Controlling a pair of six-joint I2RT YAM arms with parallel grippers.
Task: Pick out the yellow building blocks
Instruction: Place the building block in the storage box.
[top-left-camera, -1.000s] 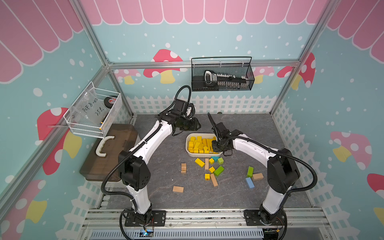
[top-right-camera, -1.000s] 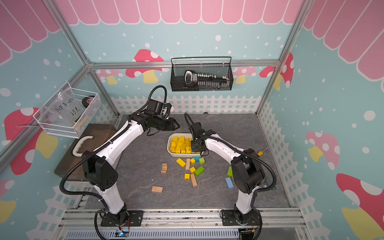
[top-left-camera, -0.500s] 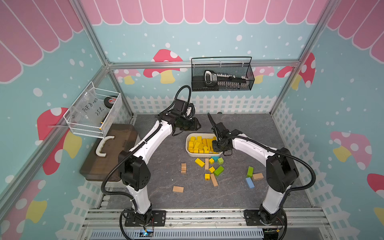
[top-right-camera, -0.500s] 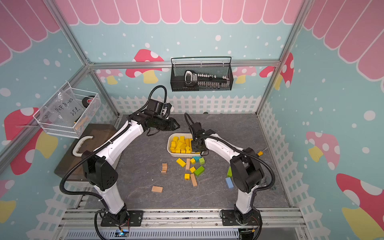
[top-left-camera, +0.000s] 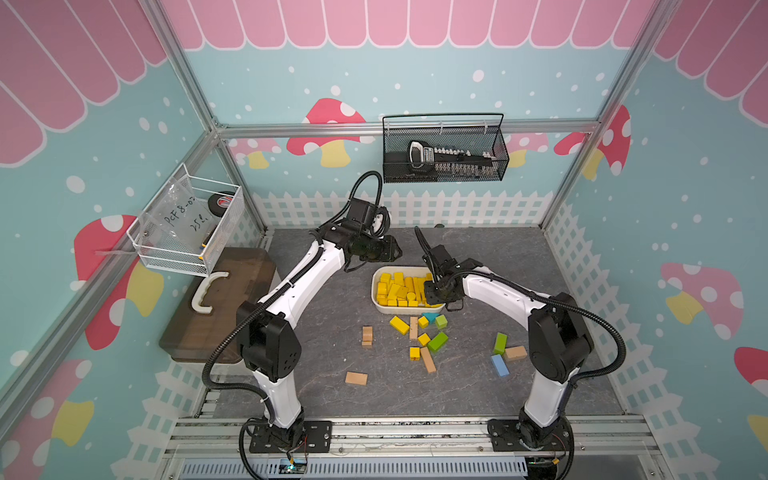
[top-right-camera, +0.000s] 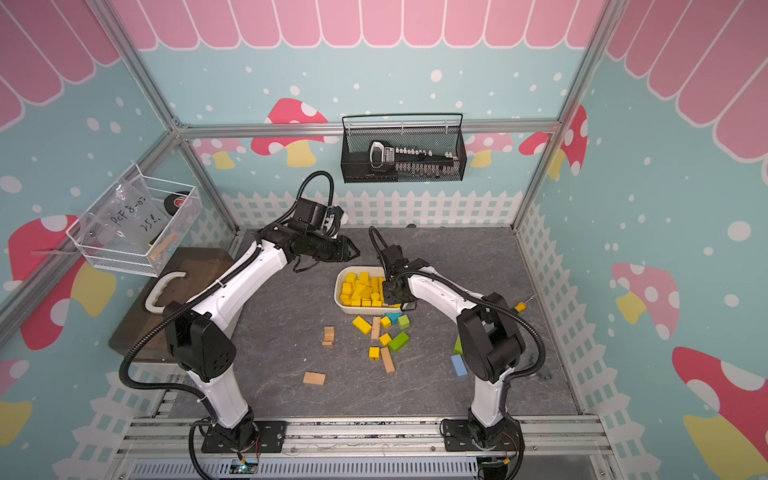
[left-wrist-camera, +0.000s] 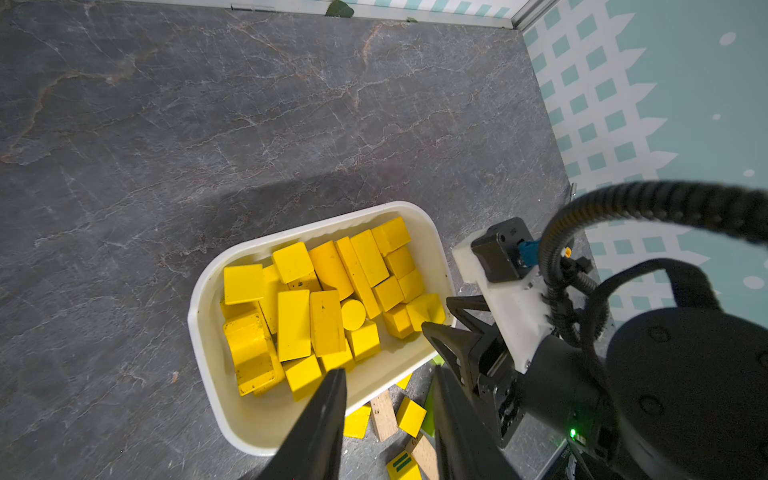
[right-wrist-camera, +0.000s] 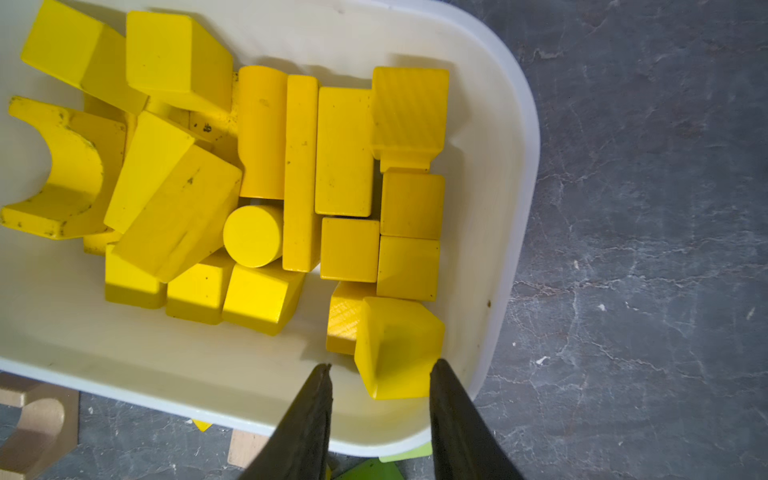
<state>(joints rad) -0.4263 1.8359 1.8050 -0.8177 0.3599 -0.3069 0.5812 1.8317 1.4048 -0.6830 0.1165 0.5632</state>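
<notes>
Many yellow building blocks (top-left-camera: 401, 289) (top-right-camera: 361, 289) (left-wrist-camera: 324, 307) (right-wrist-camera: 266, 178) fill a white tray (top-left-camera: 373, 291) (top-right-camera: 336, 293) (left-wrist-camera: 195, 332) (right-wrist-camera: 528, 166). My right gripper (top-left-camera: 432, 291) (top-right-camera: 390, 291) (right-wrist-camera: 381, 365) hangs open over the tray's right end. One yellow block (right-wrist-camera: 395, 345) (left-wrist-camera: 426, 309) lies in the tray against one finger, clear of the other. My left gripper (top-left-camera: 397, 249) (top-right-camera: 355, 251) (left-wrist-camera: 388, 374) hovers open and empty above the tray's far left corner. Several loose yellow blocks (top-left-camera: 399, 325) (top-right-camera: 361, 325) lie on the table in front of the tray.
Tan blocks (top-left-camera: 367, 336), green blocks (top-left-camera: 437, 341), a teal one (top-left-camera: 430, 316) and a blue one (top-left-camera: 500, 365) are scattered in front of the tray. A brown case (top-left-camera: 220, 299) sits at the left. Wire baskets (top-left-camera: 444, 149) hang on the walls.
My right gripper's jaws have parted and let go of a yellow block, which now rests in the tray. The left arm has not moved.
</notes>
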